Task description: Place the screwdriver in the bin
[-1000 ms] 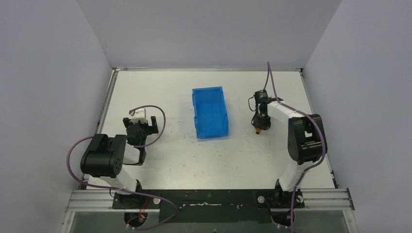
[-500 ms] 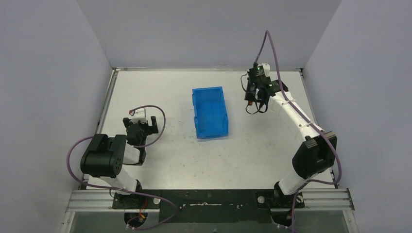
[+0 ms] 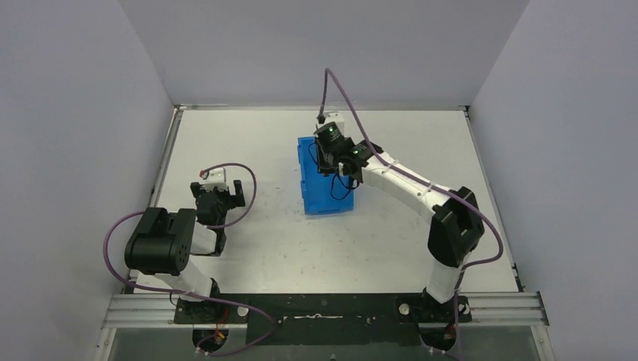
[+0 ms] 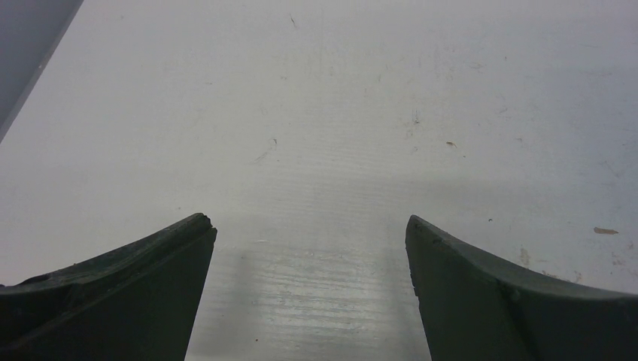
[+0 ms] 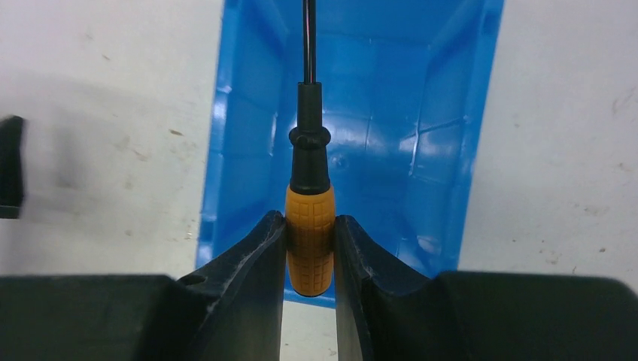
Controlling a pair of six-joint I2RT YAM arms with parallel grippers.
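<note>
The blue bin [image 3: 319,192] stands at the table's middle. My right gripper [image 3: 328,159] hangs over the bin's far half. In the right wrist view the right gripper [image 5: 310,219] is shut on the screwdriver [image 5: 309,226], gripping its orange handle. The thin black shaft points ahead over the open bin [image 5: 241,135]. The screwdriver is held above the bin floor, not touching it. In the top view the screwdriver is hidden by the wrist. My left gripper [image 3: 218,192] rests at the left, open and empty, over bare table in the left wrist view [image 4: 310,226].
White table with grey walls on three sides. A metal rail [image 3: 331,308] runs along the near edge by the arm bases. A purple cable [image 3: 353,90] arcs above the right wrist.
My right arm has swung left from the far right of the table to above the bin, carrying the screwdriver. The left arm has not moved.
</note>
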